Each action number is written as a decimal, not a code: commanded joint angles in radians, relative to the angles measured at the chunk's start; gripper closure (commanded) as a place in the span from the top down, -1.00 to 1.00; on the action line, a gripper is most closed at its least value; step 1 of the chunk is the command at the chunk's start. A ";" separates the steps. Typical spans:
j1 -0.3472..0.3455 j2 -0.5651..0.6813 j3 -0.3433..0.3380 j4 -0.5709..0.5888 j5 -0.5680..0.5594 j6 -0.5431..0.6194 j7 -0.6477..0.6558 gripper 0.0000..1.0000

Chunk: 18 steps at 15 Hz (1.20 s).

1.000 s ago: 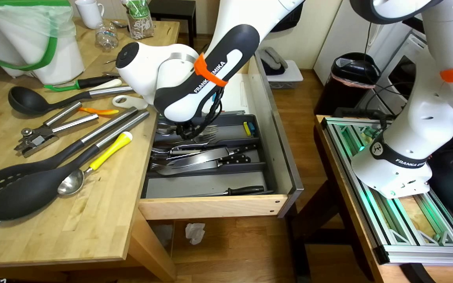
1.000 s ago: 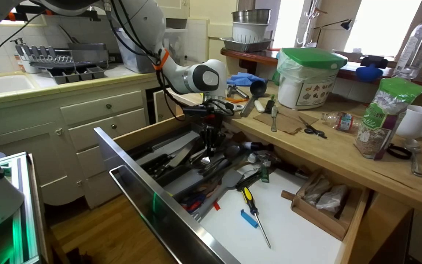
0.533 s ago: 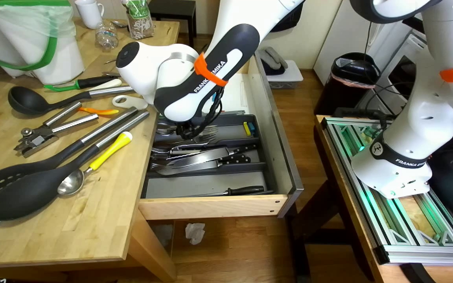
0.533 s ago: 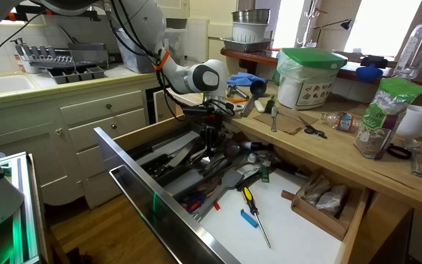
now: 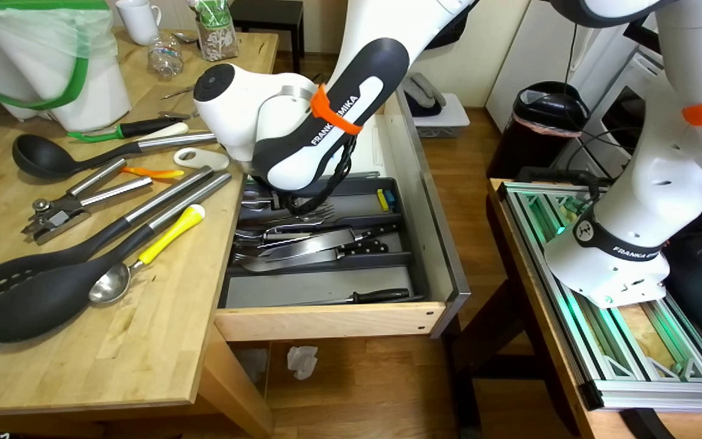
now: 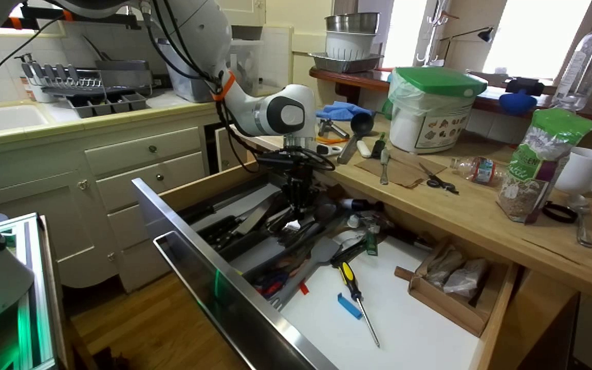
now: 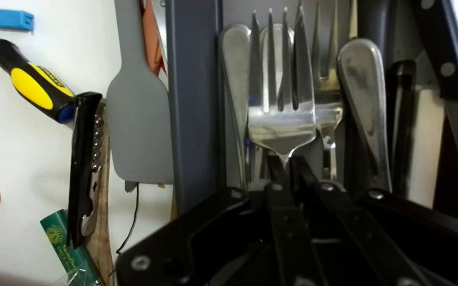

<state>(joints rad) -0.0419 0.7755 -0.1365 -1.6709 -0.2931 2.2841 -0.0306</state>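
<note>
My gripper [image 7: 285,159] comes in from the bottom of the wrist view. Its fingers are almost together, one on each side of the neck of a silver fork [image 7: 281,127]. The fork's tines point to the top of that view; its handle is hidden by the gripper. More cutlery lies around it: a second fork [image 7: 328,109] and a silver handle [image 7: 362,67] to the right. A dark tray divider [image 7: 195,103] stands to the left. In an exterior view the gripper [image 6: 298,208] is low in the open drawer, over the cutlery tray. In an exterior view the arm [image 5: 302,146] hides the gripper.
Knives [image 5: 308,245] lie in the tray near the gripper. A grey spatula [image 7: 139,127], a corkscrew [image 7: 84,167] and a screwdriver [image 6: 348,277] lie beside the tray. The drawer front [image 6: 214,288] and the wooden tabletop [image 5: 162,305] with several utensils flank the arm.
The arm stays still at first, then shifts slightly right in the exterior view from above the tabletop. The fingers and the bright fork part under them shift slightly right in the facing-drawer view.
</note>
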 commanded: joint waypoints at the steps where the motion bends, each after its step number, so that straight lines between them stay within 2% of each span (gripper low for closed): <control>1: -0.002 0.003 0.026 -0.009 0.010 0.094 -0.017 -0.95; 9: -0.011 -0.007 0.045 -0.025 0.028 0.094 -0.060 -0.95; 18: 0.000 -0.043 0.051 -0.031 0.079 -0.018 -0.020 -0.95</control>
<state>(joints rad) -0.0489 0.7530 -0.0978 -1.7043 -0.2488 2.3148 -0.0739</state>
